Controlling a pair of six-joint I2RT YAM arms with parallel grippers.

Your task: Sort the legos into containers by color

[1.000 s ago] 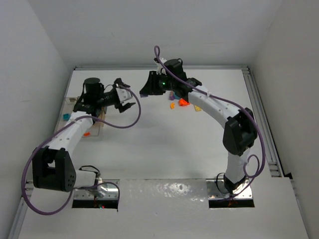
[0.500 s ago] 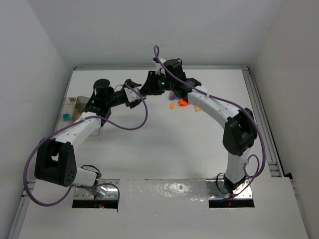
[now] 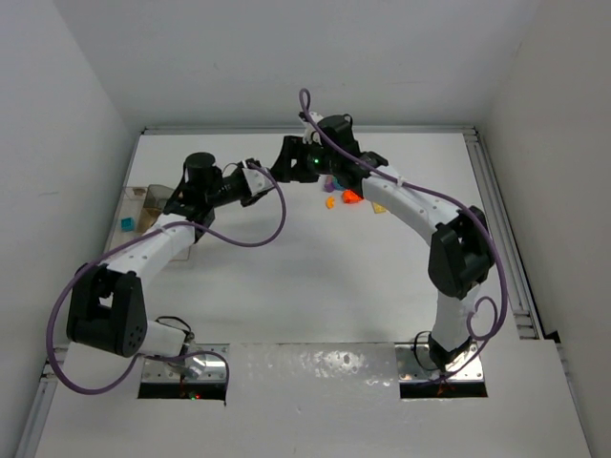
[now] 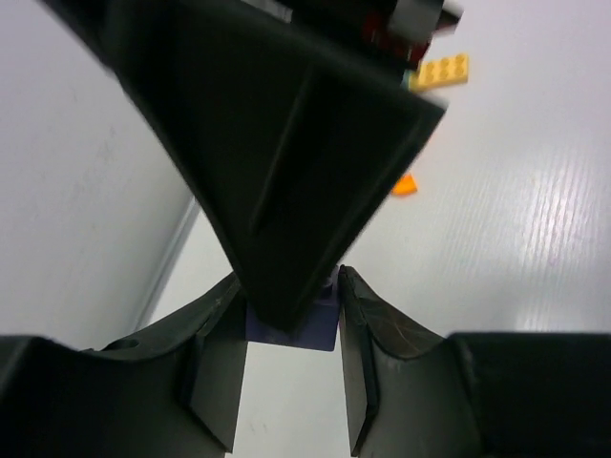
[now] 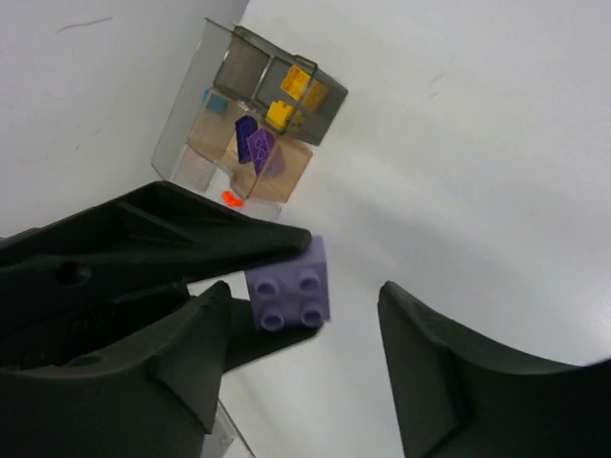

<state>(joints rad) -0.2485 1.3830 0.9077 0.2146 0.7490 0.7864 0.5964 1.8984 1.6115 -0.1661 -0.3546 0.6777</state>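
Brick (image 5: pixel 289 283): purple, 2x2 studs, up off the table (image 3: pixel 315 277), far-centre, right where the two grippers meet.
Hold: pinched betw. the two fingers of the left gripper (image 4: pixel 289 286), one finger each side. Only a sliver of purple shows betw. them in the left wrist view.
Right gripper (image 5: pixel 306 286): fingers spread wide, straddling the brick, gripping nothing. One finger (image 5: pixel 191 363) sits just beside the brick's edge, can't tell if touching. The other is clear of it.
Tray (image 5: pixel 325 100): clear compartmented bin w/ greyish walls, at the table's left edge, well apart from both grippers.
Tray contents: yellow pcs (image 5: pixel 286 105) in one compartment, purple pcs (image 5: pixel 254 143) in the next, teal pc (image 5: pixel 217 100) in another. Small orange pc (image 5: pixel 229 198) by the tray's rim, in or out can't tell.
Loose legos: small cluster on the table just right of the grippers in the overhead view, i.e. orange lego (image 3: pixel 351 197), yellow-orange lego (image 3: pixel 329 201), purple lego (image 3: pixel 330 181), yellow lego (image 3: pixel 379 207). All lie apart from the tray.
Arms: left arm (image 3: pixel 143 253) reaches in from the left, right arm (image 3: pixel 420 205) arches over from the right. A purple cable (image 3: pixel 258 234) loops off the left one.
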